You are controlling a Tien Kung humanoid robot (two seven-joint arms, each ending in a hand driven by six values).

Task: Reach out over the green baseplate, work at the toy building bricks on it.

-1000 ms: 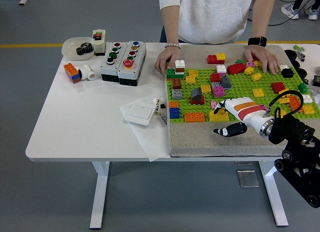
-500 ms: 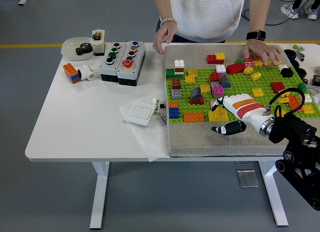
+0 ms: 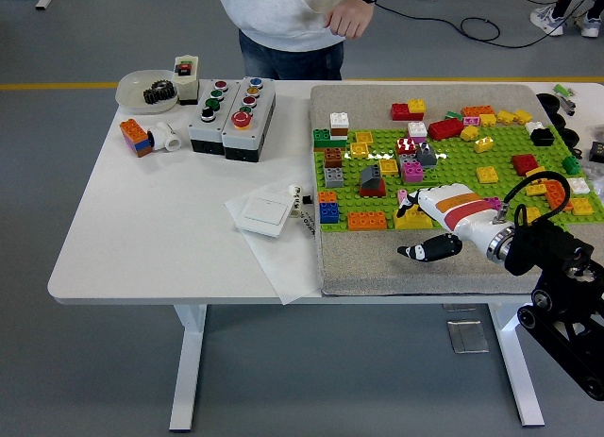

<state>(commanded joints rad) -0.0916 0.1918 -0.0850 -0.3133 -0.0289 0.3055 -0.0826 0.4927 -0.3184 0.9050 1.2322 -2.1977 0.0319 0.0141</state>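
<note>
White right hand (image 3: 436, 225) sits low over the green baseplate's (image 3: 453, 177) near edge, fingers loosely spread, gripping nothing; fingertips just beside a yellow brick (image 3: 412, 217). Pink brick (image 3: 413, 171), grey-red brick (image 3: 371, 179) and orange brick (image 3: 366, 220) crowd that corner. Baseplate lies on a grey mat (image 3: 377, 262), right half of the table (image 3: 151, 229). Button boxes (image 3: 232, 116) far left. Person (image 3: 293, 22) stands behind.
</note>
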